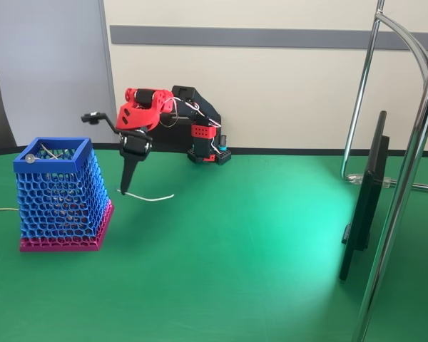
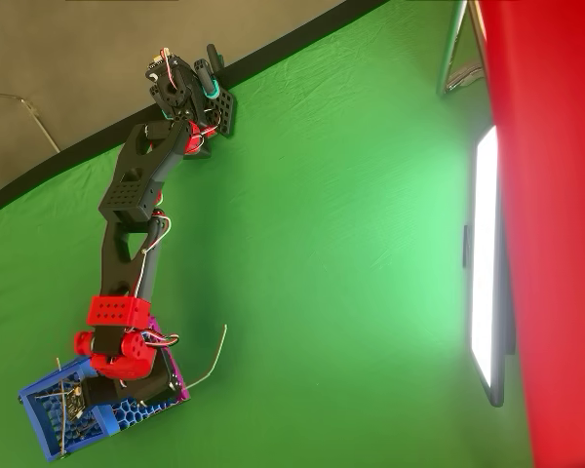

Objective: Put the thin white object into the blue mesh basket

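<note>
Fixed view: gripper (image 1: pixel 126 187) pinches thin white object (image 1: pixel 151 197) beside blue mesh basket (image 1: pixel 51 158).

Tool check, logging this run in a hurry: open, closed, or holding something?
Tool: closed on one end of the thin, curved white strand, near the green table.

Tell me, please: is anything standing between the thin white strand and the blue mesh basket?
Nothing visible does. In the fixed view the claw holds one end of the white strand, which is above the green table. The cloth between the strand and the blue mesh basket is bare.
</note>
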